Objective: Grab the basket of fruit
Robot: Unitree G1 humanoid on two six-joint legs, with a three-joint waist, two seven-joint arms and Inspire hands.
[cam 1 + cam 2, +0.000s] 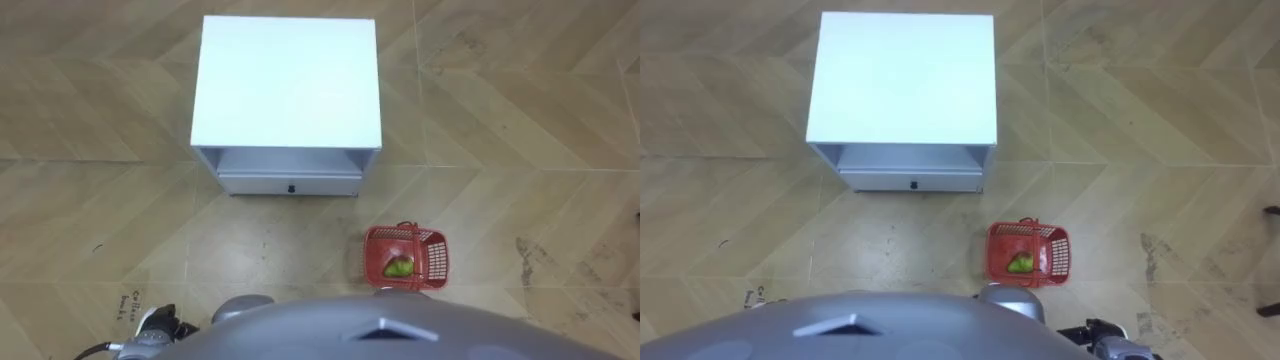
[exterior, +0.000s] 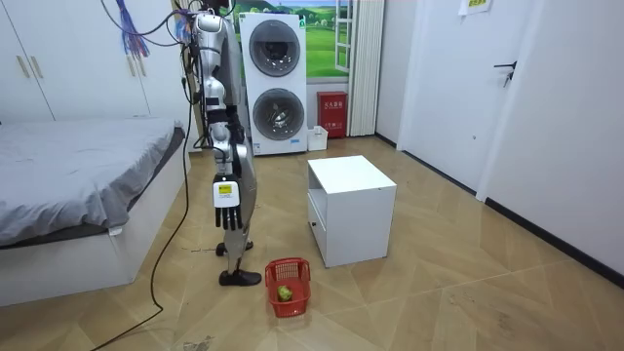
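Fruit basket [image 1: 405, 258] on floor [image 1: 520, 120] near white cabinet [image 1: 288, 95]; right robot hand [image 2: 226, 207] hangs, fingers straight; left robot hand [image 1: 152, 325]: state cannot be told.

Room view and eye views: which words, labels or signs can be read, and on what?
Red box by the washing machines: characters too small to read.
Wall sign: blurred.
Floor scribble: illegible.
Fruit basket: no text seen.

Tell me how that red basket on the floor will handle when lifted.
The basket looks like stiff latticed plastic, so it is probably light and shape-holding. Green fruit lies loose inside; it could roll and tilt the basket when lifted.
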